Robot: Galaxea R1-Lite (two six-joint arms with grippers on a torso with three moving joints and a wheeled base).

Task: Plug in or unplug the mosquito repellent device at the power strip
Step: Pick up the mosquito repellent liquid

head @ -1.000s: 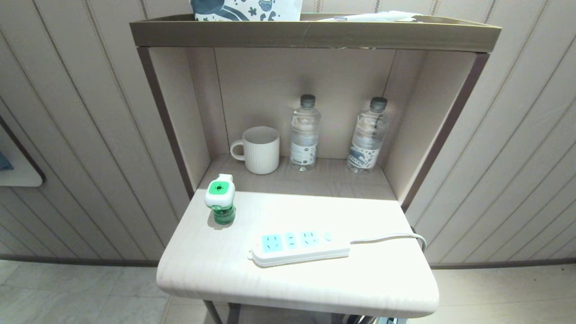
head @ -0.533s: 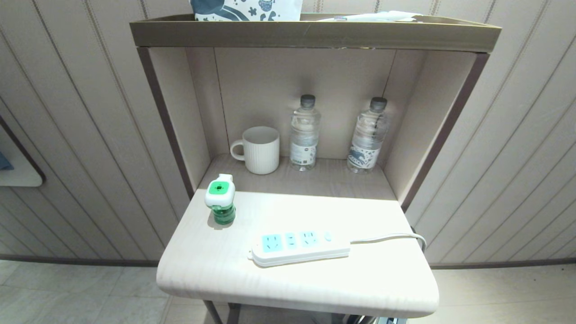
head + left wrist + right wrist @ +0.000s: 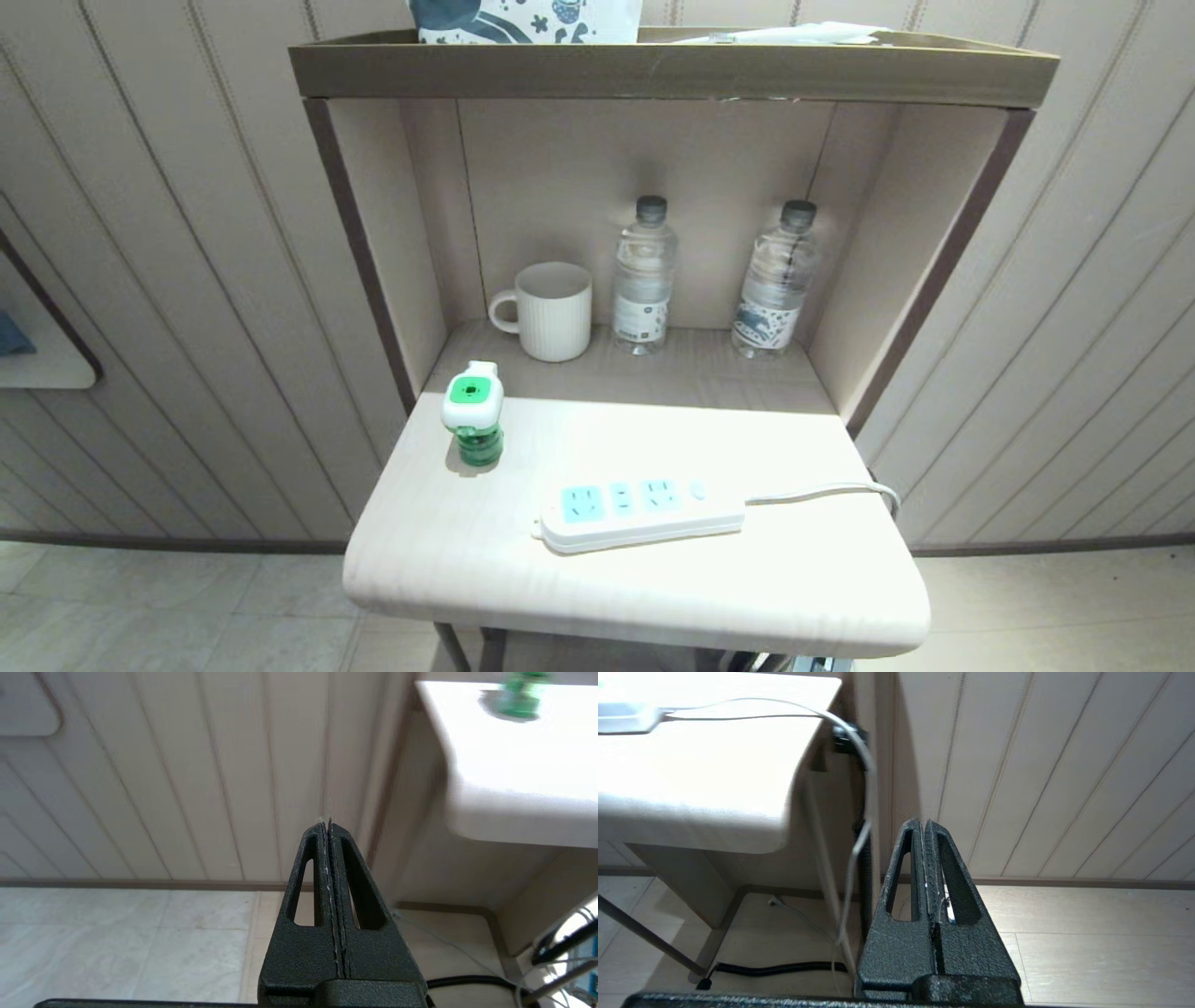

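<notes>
The mosquito repellent device (image 3: 474, 415) is standing upright near the left back corner of the white tabletop (image 3: 485, 569), well apart from the power strip (image 3: 642, 513), which is lying flat with its long side running left to right and its white cord (image 3: 822, 492) trailing off to the right. Both arms are hanging low beside the table (neither is showing in the head view), the left gripper (image 3: 329, 826) and the right gripper (image 3: 923, 823) each pressed together and holding nothing. The device is sitting on the left gripper's side, so that arm looks nearer to it.
</notes>
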